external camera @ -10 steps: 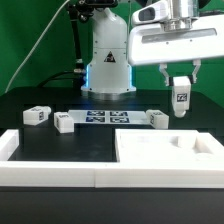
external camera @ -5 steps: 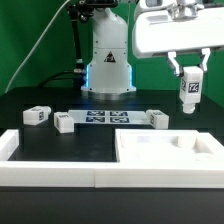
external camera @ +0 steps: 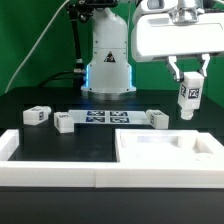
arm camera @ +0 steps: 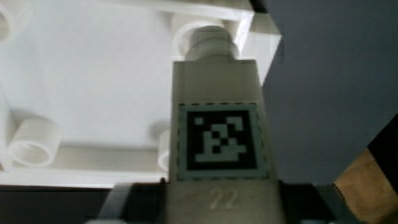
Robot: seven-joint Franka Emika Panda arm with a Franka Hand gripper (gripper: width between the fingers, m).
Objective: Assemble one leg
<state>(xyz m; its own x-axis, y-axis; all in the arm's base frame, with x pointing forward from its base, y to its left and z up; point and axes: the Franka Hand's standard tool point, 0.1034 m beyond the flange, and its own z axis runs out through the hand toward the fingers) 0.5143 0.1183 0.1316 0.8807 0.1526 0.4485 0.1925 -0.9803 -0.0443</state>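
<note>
My gripper (external camera: 188, 76) is shut on a white leg (external camera: 187, 94) with a black-and-white tag and holds it upright in the air, above the far right part of the large flat white square piece (external camera: 150, 150). In the wrist view the held leg (arm camera: 217, 110) fills the middle, its tag facing the camera, with the square piece (arm camera: 71, 70) and its recesses below. Three more legs lie on the table at the exterior view's left and to the right of its middle: one (external camera: 36, 115), a second (external camera: 63, 122) and a third (external camera: 156, 119).
The marker board (external camera: 105, 118) lies flat between the loose legs. Long white border rails (external camera: 50, 175) run along the front and left. The robot base (external camera: 108, 60) stands at the back.
My gripper with the held leg has moved up and toward the exterior view's right over the last second, then barely shifted. The other legs have not moved.
</note>
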